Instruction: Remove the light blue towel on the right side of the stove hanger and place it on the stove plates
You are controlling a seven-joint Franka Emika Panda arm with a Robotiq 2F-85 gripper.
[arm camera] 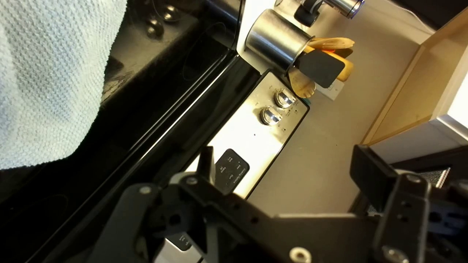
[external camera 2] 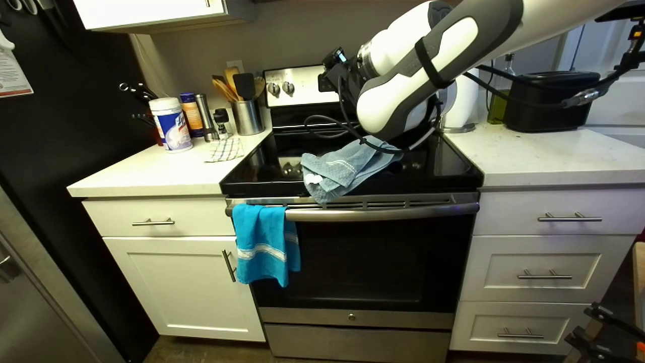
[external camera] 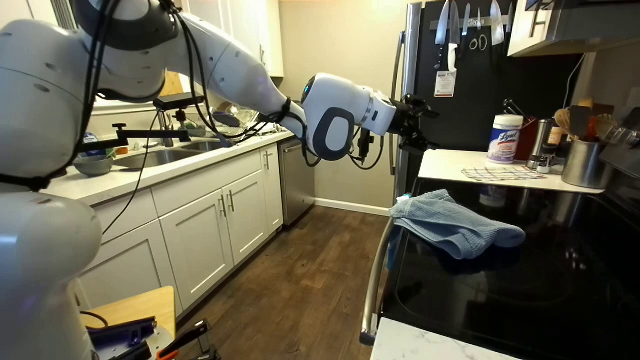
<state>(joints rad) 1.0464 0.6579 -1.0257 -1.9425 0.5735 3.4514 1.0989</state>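
The light blue towel lies crumpled on the stove plates in both exterior views (external camera: 457, 225) (external camera 2: 347, 169), one end reaching over the front edge above the stove hanger. It also fills the left of the wrist view (arm camera: 55, 80). The stove plates are glossy black glass (external camera: 500, 305) (external camera 2: 453, 161) (arm camera: 120, 135). The stove hanger is a silvery bar along the stove front (external camera: 372, 285) (external camera 2: 383, 215). My gripper is open and empty, raised above the towel and apart from it (external camera: 431, 130) (arm camera: 287, 160). In an exterior view the gripper (external camera 2: 330, 73) shows partly, its fingers unclear.
A brighter blue towel (external camera 2: 264, 247) hangs at one end of the bar. Beside the stove stand a wipes canister (external camera: 505, 139), a utensil holder (external camera: 587, 162) and a checked cloth (external camera: 502, 173). The control panel (arm camera: 252, 135) stands behind the cooktop. A cabinet (external camera 2: 161, 12) hangs above the counter.
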